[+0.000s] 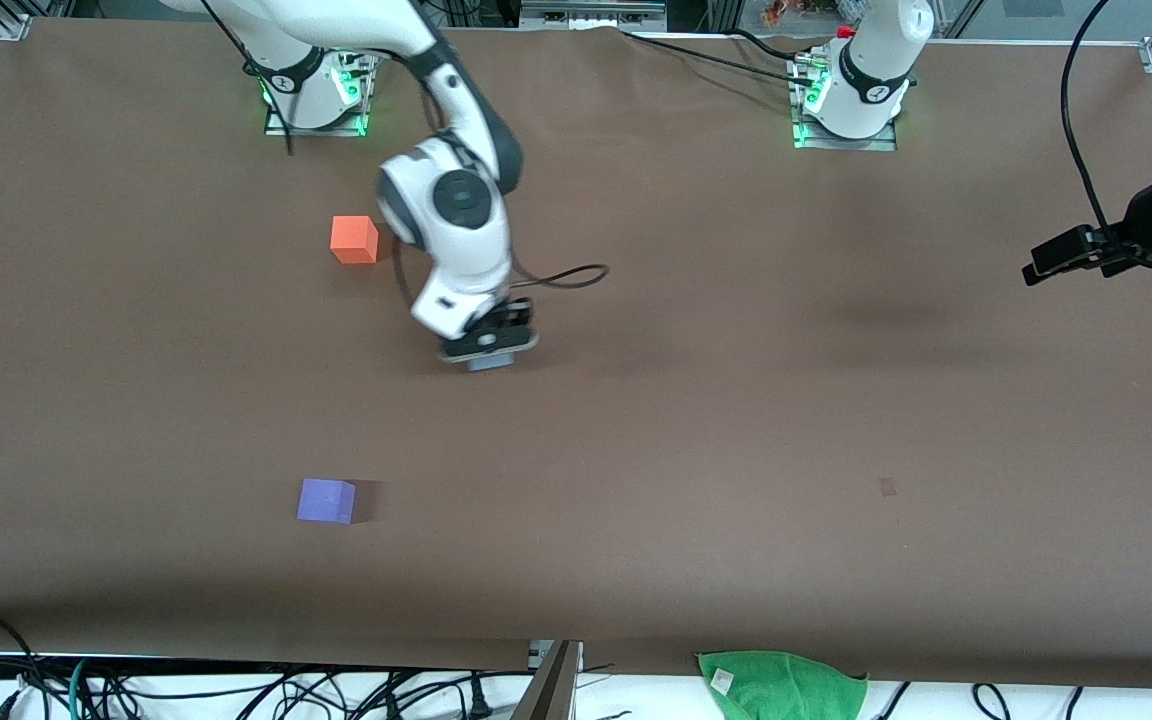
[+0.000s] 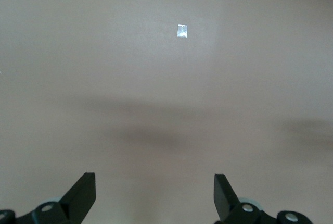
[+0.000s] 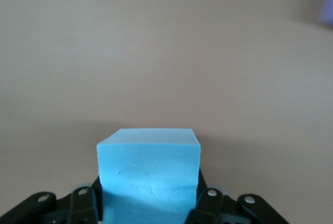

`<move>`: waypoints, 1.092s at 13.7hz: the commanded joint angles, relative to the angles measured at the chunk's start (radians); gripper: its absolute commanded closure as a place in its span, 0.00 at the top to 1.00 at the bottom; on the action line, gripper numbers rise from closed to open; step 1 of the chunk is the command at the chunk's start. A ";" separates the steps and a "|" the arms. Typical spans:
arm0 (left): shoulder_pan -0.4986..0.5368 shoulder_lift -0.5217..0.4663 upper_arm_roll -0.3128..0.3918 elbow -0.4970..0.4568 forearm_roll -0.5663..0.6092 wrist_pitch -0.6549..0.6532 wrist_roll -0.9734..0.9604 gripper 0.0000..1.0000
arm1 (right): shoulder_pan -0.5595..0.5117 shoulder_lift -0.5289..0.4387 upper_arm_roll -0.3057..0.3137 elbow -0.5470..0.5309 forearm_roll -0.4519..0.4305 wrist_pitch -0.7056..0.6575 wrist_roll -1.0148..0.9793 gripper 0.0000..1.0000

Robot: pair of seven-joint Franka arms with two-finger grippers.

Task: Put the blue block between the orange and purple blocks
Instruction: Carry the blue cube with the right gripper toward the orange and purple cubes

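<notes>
My right gripper [image 1: 488, 352] is shut on the blue block [image 3: 148, 172], a light sky-blue cube held between its fingers just over the bare brown table. In the front view only a sliver of the blue block [image 1: 489, 363] shows under the hand. The orange block [image 1: 354, 239] sits on the table near the right arm's base. The purple block [image 1: 326, 500] sits much nearer the front camera, and its blurred edge shows in the right wrist view [image 3: 328, 2]. My left gripper [image 2: 155, 193] is open and empty and waits at the left arm's end of the table [image 1: 1036, 268].
A small tape mark [image 1: 887, 487] lies on the table toward the left arm's end and also shows in the left wrist view [image 2: 182, 31]. A green cloth [image 1: 781, 683] hangs at the table's front edge. A black cable [image 1: 566, 277] loops beside the right hand.
</notes>
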 commanded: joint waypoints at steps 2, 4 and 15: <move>-0.014 0.010 -0.002 0.023 -0.016 -0.019 0.006 1.00 | -0.115 -0.104 -0.101 -0.119 0.059 -0.031 -0.172 0.39; -0.012 0.010 -0.010 0.023 -0.016 -0.017 -0.008 1.00 | -0.204 -0.111 -0.129 -0.155 0.214 -0.031 -0.343 0.40; -0.011 0.013 -0.010 0.023 -0.013 -0.017 -0.009 1.00 | -0.220 -0.006 -0.113 -0.279 0.340 0.207 -0.406 0.40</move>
